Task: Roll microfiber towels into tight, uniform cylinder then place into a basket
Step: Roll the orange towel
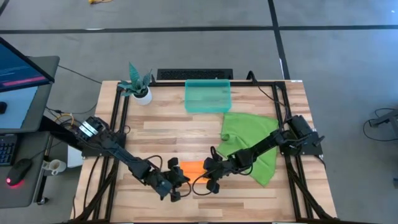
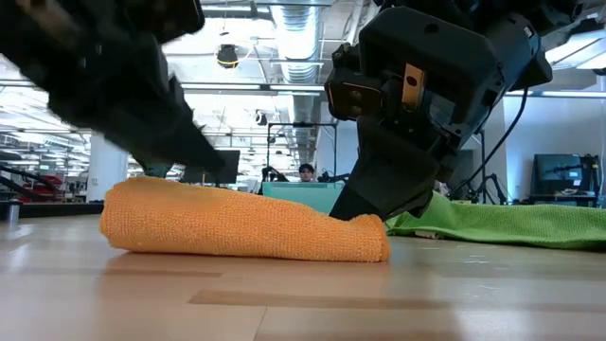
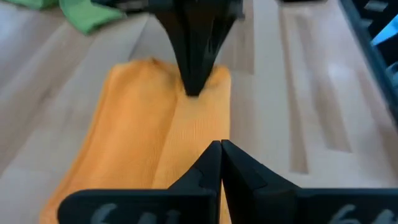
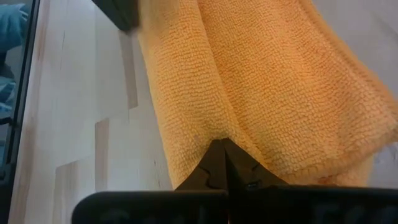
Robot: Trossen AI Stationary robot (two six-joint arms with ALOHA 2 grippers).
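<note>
The orange towel [image 1: 193, 168] lies near the table's front middle as a long folded or loosely rolled bundle, flat on the wood, as the low view [image 2: 246, 227] shows. My left gripper [image 3: 221, 163] is shut above its left end [image 1: 181, 175]. My right gripper [image 4: 224, 160] is shut at its right end [image 1: 207, 172]. The green towel [image 1: 252, 146] lies spread and rumpled on the table's right half, partly under my right arm. The teal basket [image 1: 208, 96] stands at the far middle, with no towel in it. My left gripper has its shut fingertips in the air above the towel, near the left end, slanting down from the table's left. No cloth lies between the tips. The towel lies on the table. My right gripper pinches a pucker of cloth at the towel's lengthwise crease [image 4: 214, 134], close to the right end edge. The fingers slant down from the table's right and lie along the towel. The towel rests on the table [image 2: 365, 242].
A small plant in a white pot [image 1: 140, 87] stands at the far left corner. A black frame [image 1: 118, 124] runs along the table's sides. Bare wood lies between the orange towel and the basket. A monitor and desk stand left of the table.
</note>
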